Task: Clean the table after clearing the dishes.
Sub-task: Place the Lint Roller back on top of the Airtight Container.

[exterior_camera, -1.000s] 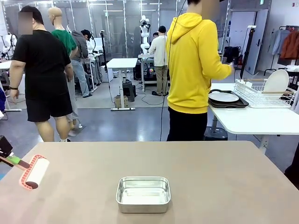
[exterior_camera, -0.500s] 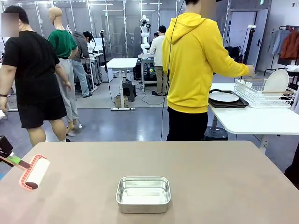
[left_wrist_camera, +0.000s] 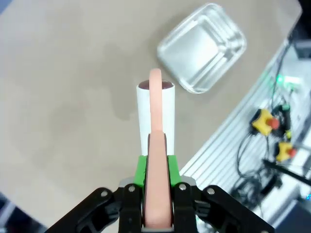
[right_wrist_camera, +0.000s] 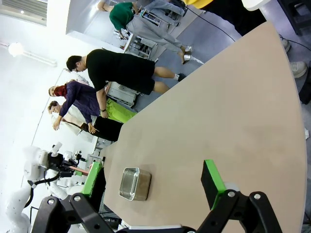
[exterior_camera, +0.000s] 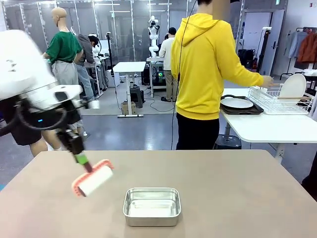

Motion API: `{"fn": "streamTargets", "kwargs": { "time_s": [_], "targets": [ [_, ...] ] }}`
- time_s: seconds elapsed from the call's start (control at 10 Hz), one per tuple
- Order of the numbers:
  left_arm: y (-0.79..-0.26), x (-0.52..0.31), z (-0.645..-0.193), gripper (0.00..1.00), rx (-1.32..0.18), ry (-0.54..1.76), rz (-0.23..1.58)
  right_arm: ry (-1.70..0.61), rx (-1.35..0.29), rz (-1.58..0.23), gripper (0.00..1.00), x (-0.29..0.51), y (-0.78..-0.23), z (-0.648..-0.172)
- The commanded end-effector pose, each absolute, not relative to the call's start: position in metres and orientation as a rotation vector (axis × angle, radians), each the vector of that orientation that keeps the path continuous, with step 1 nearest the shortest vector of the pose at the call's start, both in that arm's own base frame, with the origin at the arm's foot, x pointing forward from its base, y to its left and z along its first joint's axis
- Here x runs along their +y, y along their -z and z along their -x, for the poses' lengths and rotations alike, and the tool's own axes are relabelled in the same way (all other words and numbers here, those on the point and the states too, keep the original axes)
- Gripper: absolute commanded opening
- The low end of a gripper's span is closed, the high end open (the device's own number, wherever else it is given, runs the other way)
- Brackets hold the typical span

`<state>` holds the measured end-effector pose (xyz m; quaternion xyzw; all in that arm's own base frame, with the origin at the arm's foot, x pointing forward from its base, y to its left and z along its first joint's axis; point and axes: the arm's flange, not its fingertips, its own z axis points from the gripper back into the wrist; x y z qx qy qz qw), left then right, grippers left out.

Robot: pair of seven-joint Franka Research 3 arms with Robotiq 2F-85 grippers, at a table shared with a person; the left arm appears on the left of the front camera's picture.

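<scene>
your left gripper (left_wrist_camera: 156, 191) is clenched on the pink handle of a lint roller (exterior_camera: 93, 180), jaws pinching it just below the white roll, which hangs tilted over the near left of the taupe counter (exterior_camera: 237, 188), close beside a small square steel pan (exterior_camera: 151, 206). whether the roll touches the top you cannot tell from here. the roller looks light and rigid in its frame, the paper drum free to spin and tacky, so it should want a low handle angle and gentle downward pressure rather than force. the grip sits near the fork of the handle, which looks like the right place for control. the right gripper (right_wrist_camera: 153, 187) hangs released and empty out of the front view, pointing nearly level across the counter. the dishes are off the counter: one white plate on a dark tray (exterior_camera: 240, 105) rests on the smaller white table behind, another plate (exterior_camera: 293, 86) stands in the wire rack (exterior_camera: 277, 99), where a person in a yellow hoodie (exterior_camera: 205, 64) reaches.
</scene>
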<state>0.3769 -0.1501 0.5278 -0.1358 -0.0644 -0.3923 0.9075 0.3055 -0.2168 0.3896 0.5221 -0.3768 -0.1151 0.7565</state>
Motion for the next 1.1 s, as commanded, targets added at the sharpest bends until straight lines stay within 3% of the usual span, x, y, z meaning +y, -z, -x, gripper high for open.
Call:
{"fn": "streamTargets", "kwargs": {
  "time_s": [0.0, 0.3, 0.5, 1.0],
  "targets": [
    [-0.543, -0.197, -0.391, 0.2, -0.091, 1.058, 0.179, 0.242, -0.818, -1.138, 1.0, -0.216, -0.392, -0.303],
    [-0.532, -0.3, -0.391, 0.2, 0.054, 1.332, 0.094, 0.242, -0.818, -1.138, 1.0, -0.216, -0.392, -0.303],
    [-0.518, -0.347, -0.385, 0.2, 0.065, 1.458, 0.094, 0.242, -0.818, -1.138, 1.0, -0.216, -0.392, -0.303],
    [-0.465, -0.392, -0.426, 0.2, 0.122, 1.498, 0.038, 0.242, -0.818, -1.138, 1.0, -0.216, -0.392, -0.303]
  ]
}}
